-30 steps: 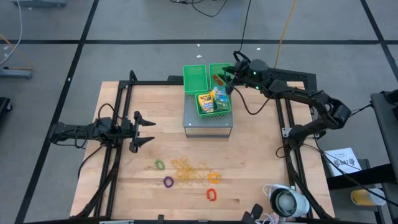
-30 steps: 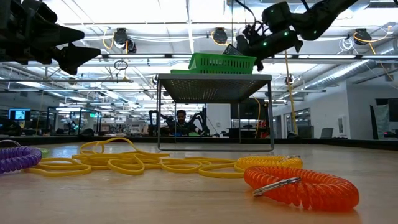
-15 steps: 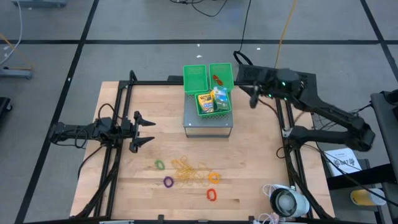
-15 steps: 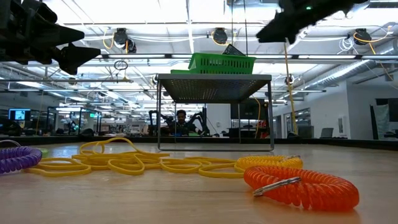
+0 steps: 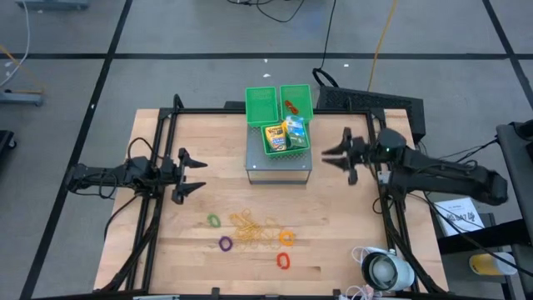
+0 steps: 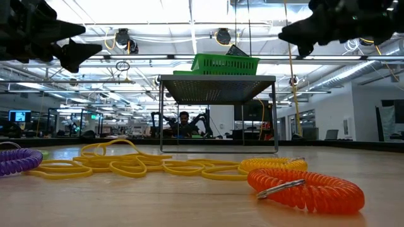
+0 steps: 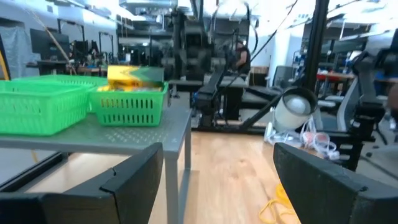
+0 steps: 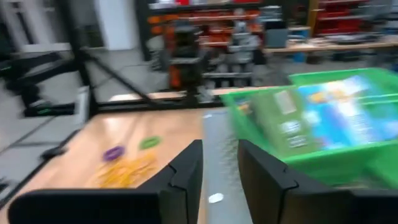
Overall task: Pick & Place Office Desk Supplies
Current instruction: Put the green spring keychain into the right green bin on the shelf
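The right gripper [image 5: 337, 156], fingers apart and empty, hovers at three o'clock of the bins [image 5: 287, 140], probably freed for another pick. Rings [image 5: 286, 238] and rubber bands [image 5: 250, 229] wait at six o'clock on the tabletop [image 5: 333, 233]. The left gripper [image 5: 196, 174] idles at nine o'clock, fingers apart.

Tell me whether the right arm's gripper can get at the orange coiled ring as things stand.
Probably yes: the right gripper is open, and bare wooden table separates it from the orange coiled ring, which lies beside the yellow bands.

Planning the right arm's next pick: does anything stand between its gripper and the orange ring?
Nothing visible does. The right gripper hangs open beside the grey stand; bare tabletop lies between it and the orange ring.
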You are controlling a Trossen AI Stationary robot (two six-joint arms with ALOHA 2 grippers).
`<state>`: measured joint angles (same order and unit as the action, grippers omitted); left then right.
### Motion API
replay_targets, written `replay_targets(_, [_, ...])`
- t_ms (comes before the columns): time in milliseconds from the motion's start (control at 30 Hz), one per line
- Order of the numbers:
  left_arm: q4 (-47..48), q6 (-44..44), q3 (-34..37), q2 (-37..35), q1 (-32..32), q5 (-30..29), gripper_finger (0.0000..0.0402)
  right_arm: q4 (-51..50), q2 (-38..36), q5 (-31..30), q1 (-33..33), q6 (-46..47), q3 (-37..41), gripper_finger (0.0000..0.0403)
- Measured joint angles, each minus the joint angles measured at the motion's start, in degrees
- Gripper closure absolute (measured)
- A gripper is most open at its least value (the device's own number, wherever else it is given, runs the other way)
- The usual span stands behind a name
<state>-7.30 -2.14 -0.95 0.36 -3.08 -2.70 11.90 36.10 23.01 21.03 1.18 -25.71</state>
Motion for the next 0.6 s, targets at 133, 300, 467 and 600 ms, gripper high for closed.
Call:
replay_targets(133, [-0.65,-1.44,0.0,0.02,0.0,-0.06,0.0091,2.01,0.02,2.4,-3.8,0.15,4.02,0.0329])
replay_targets(300, [-2.31,-3.21,0.0,0.02,0.01,-0.29,0.0092,4.14,-0.38,2.66,-7.84,2.76,6.82,0.0351])
replay_targets(467, [-5.04,-7.62,0.0,0.02,-0.01,-0.55,0.0091,5.12,-1.35,2.68,-11.21,2.19,8.51,0.0372])
replay_targets(600, [-6.99,-7.68,0.0,0.0,0.01,-0.83,0.0091,10.05,-1.79,2.8,-12.27,2.19,10.14,0.0384])
